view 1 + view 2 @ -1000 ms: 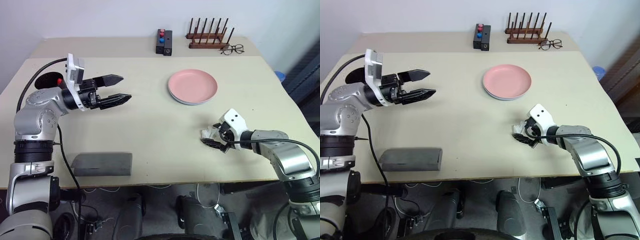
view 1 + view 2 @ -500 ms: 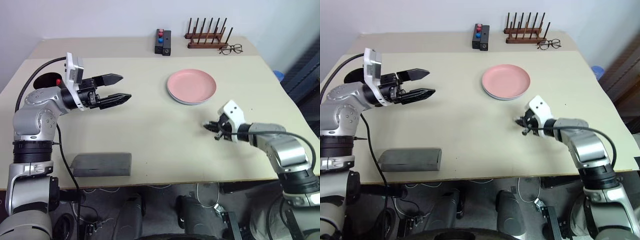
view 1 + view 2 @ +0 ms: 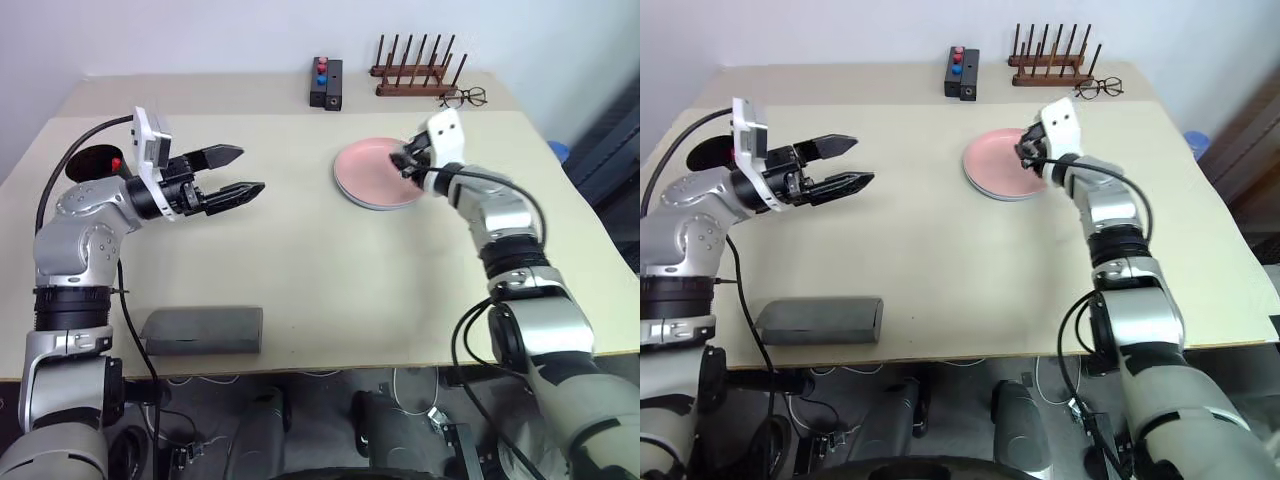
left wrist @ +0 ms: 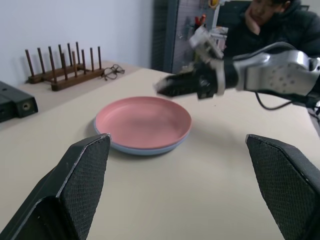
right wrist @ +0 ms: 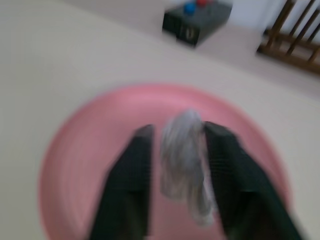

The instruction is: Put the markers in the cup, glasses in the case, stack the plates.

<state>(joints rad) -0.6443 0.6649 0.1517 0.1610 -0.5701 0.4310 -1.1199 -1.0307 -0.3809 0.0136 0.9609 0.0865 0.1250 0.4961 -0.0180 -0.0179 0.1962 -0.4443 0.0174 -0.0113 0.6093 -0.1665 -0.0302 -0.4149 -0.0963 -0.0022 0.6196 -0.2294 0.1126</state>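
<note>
The salmon pink plate [image 3: 372, 170] lies stacked on the light blue plate [image 4: 140, 149] at the table's far middle. My right gripper [image 3: 402, 165] hovers over the pink plate, shut on a crumpled whitish wad [image 5: 185, 155]. To the left, my left gripper [image 3: 252, 169] is held level above the table, open and empty. Behind that arm stands the black cup [image 3: 93, 160], with a red marker cap [image 3: 118, 163] at its mouth. The grey case [image 3: 205, 328] lies closed near the front left edge. The glasses are in view.
Along the far edge sit a black box with red and blue buttons [image 3: 328, 83], a wooden peg rack [image 3: 415, 72] and wire-framed spectacles [image 3: 465, 97]. A person [image 4: 272, 22] sits beyond the table's right side.
My right gripper closed on the whitish wad at the front right, lifted it and swung it back and left to above the pink plate. The left arm has kept still.
</note>
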